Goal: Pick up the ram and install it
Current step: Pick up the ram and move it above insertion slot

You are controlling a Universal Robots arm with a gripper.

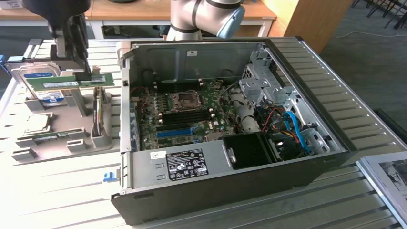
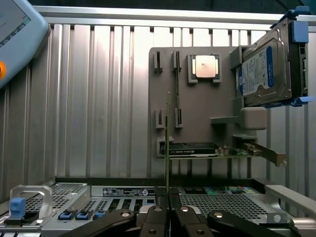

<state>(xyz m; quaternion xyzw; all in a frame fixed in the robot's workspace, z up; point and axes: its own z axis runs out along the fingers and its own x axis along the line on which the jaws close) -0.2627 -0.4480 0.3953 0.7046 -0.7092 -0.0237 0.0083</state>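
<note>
The ram point(image 1: 60, 83) is a long thin green stick, held level above the grey parts holder point(image 1: 57, 143) at the exterior view's left. My gripper point(image 1: 81, 76) is shut on it from above, near its right half. In the wrist view the ram point(image 2: 168, 143) shows edge-on as a thin line rising from between my fingertips, where the gripper point(image 2: 168, 200) clamps it. The open computer case point(image 1: 318, 95) lies to the exterior view's right of the ram, with its motherboard point(image 1: 184, 112) and dark memory slots exposed.
On the holder are a silver hard drive point(image 1: 41, 86) with a blue-white label, a square processor chip point(image 1: 37, 123) and an upright card point(image 1: 96, 114). The wrist view shows the same hard drive point(image 2: 266, 69), chip point(image 2: 205, 66) and card point(image 2: 197, 150). The arm's base point(image 1: 203, 16) stands behind the case.
</note>
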